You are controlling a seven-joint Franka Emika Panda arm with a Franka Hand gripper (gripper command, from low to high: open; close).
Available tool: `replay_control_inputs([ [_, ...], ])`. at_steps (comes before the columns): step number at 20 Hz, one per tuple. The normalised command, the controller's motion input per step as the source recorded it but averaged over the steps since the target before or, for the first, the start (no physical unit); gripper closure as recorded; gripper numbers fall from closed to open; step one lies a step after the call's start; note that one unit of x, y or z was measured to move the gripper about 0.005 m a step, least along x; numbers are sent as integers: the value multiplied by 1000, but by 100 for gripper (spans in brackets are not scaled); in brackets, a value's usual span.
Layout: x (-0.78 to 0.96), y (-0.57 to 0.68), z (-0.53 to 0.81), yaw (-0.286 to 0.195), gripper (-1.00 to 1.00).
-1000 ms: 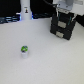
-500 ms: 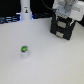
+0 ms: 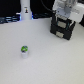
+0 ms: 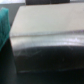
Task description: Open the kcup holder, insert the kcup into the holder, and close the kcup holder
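tool (image 3: 64,14) sits right on top of the kcup holder (image 3: 63,29) at the exterior view's right; can't tell how far open it is or if it grips anything. likely step: opening the holder, so catch the hinged upper part and swing along its arc. kcup (image 3: 24,50) stands on the surface (image 3: 50,62), well apart. holder's inside not visible. wrist view is a blurry close-up of the holder.

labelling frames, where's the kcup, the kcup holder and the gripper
kcup (image 3: 24,50), exterior view, on its green top
kcup holder (image 3: 62,29), exterior view, on its black front
gripper (image 3: 64,14), exterior view, between its fingers, at the holder's top
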Motion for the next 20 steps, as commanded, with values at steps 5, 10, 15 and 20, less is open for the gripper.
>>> replay_control_inputs([
  [5,20,-1,0,-5,100],
  [10,633,-191,140,-44,100],
  [15,914,-342,215,-85,100],
  [20,920,-354,106,-88,100],
])
